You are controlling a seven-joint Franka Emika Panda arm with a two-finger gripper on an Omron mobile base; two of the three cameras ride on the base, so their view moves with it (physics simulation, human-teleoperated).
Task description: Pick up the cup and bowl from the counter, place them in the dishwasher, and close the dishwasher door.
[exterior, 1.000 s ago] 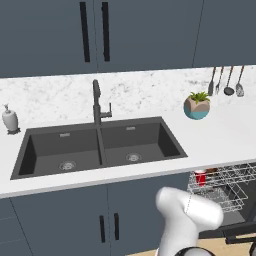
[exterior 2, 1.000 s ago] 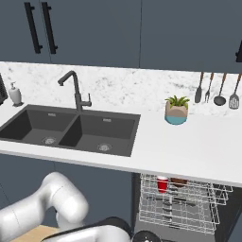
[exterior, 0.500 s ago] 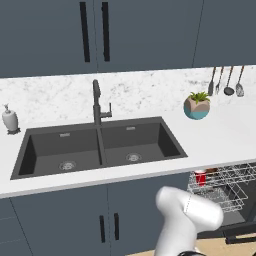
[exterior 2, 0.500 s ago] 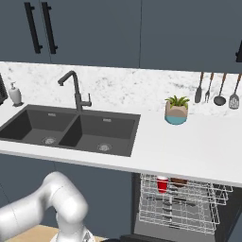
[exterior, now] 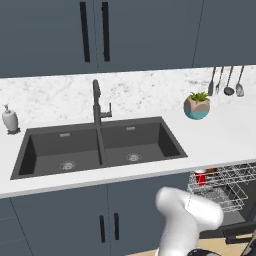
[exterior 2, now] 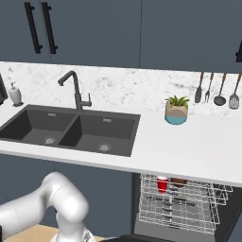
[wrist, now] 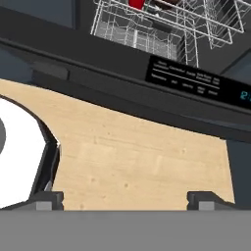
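Both dishes seem racked already: the cup (exterior 2: 162,184) clearly, the bowl (exterior 2: 178,181) probably. My fingers (wrist: 126,198) are spread, empty, low in front of the dishwasher door (wrist: 147,93). Lifting off-centre, I could slip off its edge or snag the rack (exterior 2: 177,203).

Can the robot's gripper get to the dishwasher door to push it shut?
Probably yes. The open gripper is low over the wooden floor, empty, and the dishwasher door lies open just ahead with nothing between them.

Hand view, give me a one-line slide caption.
Open gripper low over the wood floor, facing the lowered dishwasher door, cup in the rack.
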